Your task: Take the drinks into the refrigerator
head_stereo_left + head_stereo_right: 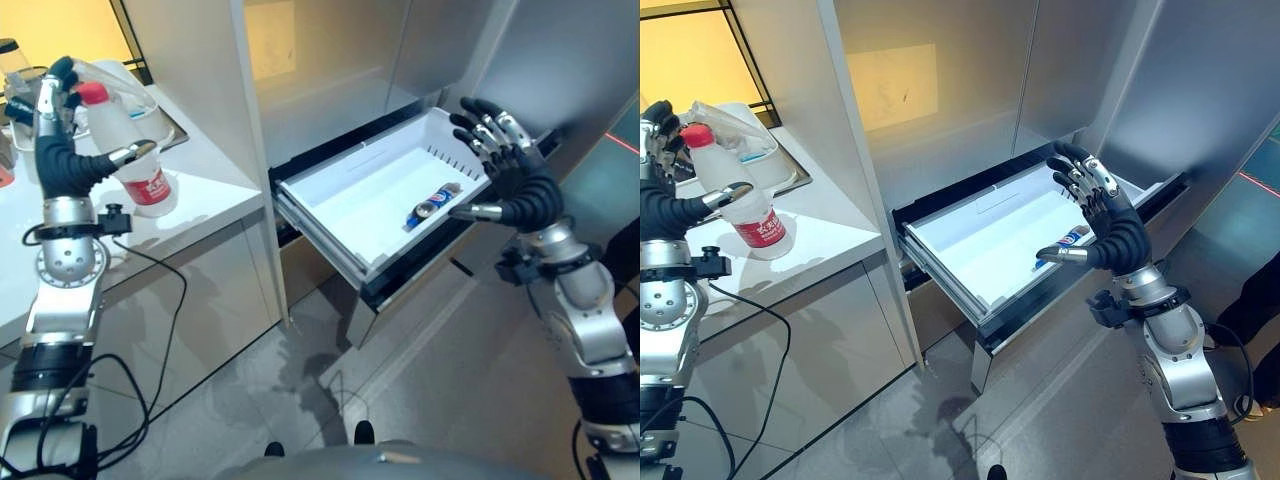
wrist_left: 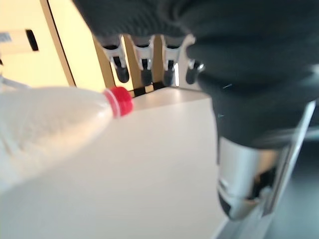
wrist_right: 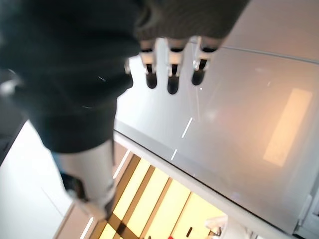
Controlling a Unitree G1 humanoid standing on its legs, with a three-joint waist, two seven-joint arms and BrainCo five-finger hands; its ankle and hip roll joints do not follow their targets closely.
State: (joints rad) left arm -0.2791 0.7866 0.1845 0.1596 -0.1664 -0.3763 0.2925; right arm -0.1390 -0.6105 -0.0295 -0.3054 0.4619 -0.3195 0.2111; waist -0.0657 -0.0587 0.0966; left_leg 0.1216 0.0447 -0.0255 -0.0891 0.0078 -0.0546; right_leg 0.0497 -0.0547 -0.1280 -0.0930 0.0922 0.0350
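1. Drawer [image 1: 330, 205] of the refrigerator is pulled out at roughly the 1 o'clock side of the head view, white inside, with one blue drink can [image 1: 431, 205] lying on its side toward the right end.

2. Right hand [image 1: 505, 165] hangs just past the drawer's right end with its fingers spread straight. It holds nothing.

3. Left hand [image 1: 62, 125] is up at about 10 o'clock over the white counter [image 1: 215, 175], beside a clear plastic bottle with a red cap [image 1: 125, 140]. The thumb lies across the bottle's front and the fingers stand up behind it, but the hand is open, not wrapped around it. It hasn't caught the bottle yet.

4. Bottle stands on the counter, next to a clear container [image 1: 125, 85] at its 12 o'clock.

5. What could go wrong, I'd guess:
   - A smooth, tall bottle could slip or tip on the lift.
   - The cabinet panel [image 1: 215, 90] stands between counter and drawer, so a low swing could clip it.
   - Dropping the bottle in could land it on the can.
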